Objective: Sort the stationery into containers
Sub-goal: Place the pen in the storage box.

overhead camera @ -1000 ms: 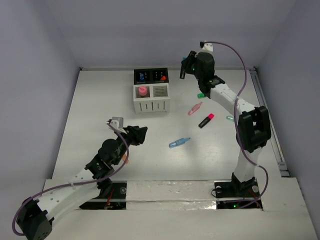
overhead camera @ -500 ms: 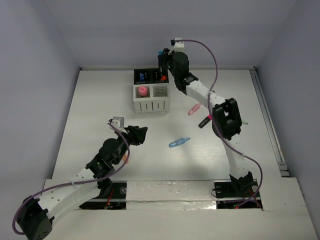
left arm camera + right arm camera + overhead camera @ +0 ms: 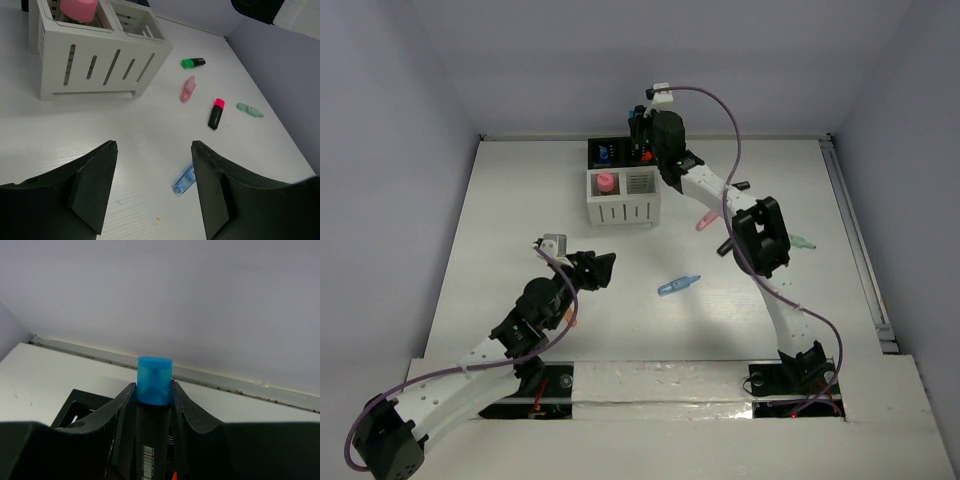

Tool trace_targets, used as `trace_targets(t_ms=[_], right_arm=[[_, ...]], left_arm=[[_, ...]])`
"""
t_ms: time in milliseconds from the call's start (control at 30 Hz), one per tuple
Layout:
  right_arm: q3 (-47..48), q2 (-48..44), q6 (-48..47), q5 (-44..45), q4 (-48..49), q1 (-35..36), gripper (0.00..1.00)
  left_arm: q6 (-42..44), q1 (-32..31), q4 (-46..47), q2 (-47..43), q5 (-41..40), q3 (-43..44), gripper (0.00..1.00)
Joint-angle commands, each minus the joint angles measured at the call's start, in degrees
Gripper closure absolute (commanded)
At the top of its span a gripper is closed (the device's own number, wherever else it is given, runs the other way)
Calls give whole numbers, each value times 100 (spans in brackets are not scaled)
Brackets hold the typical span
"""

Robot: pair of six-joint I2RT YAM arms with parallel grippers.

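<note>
The containers [image 3: 620, 212] stand at the back middle of the table, two black cups behind two white slotted ones. My right gripper [image 3: 641, 122] hangs over the back right black cup [image 3: 80, 405], shut on a black highlighter with a blue cap [image 3: 155, 380] held upright. My left gripper [image 3: 598, 270] is well above the table's left middle, open and empty [image 3: 154, 165]. Just beyond its right finger lies a blue pen [image 3: 184, 180]. Further right lie a pink pen [image 3: 188, 90], a pink-capped highlighter [image 3: 216, 113], a green-capped highlighter [image 3: 193, 62] and a green pen [image 3: 249, 110].
A pink-capped item [image 3: 605, 183] stands in the front left white cup. Something blue [image 3: 604, 154] shows in the back left black cup and something orange [image 3: 646, 156] in the back right one. A rail [image 3: 855, 240] runs along the table's right edge.
My right arm has swung left from the back right of the table to above the black cups, carrying the blue-capped highlighter. The left arm has stayed in place.
</note>
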Motion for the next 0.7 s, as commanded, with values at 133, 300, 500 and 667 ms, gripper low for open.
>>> trace_targets(t_ms=[133,300,500,667], right_arm=[[-138,-156,-76,54,555,38,60],[-332,-534,3,-52,520,38,34],[-1155,-1340,-15,325,450,38,29],[-2465,-2255,789,1161,-741,-435,31]], left_arm=[[80,-26,136,-123,-71,104,34],[88,-26,83,-254,-106,95,31],[88,-26,30,-351,-88,95,32],[71,-26,-14,-518,-45,87,32]])
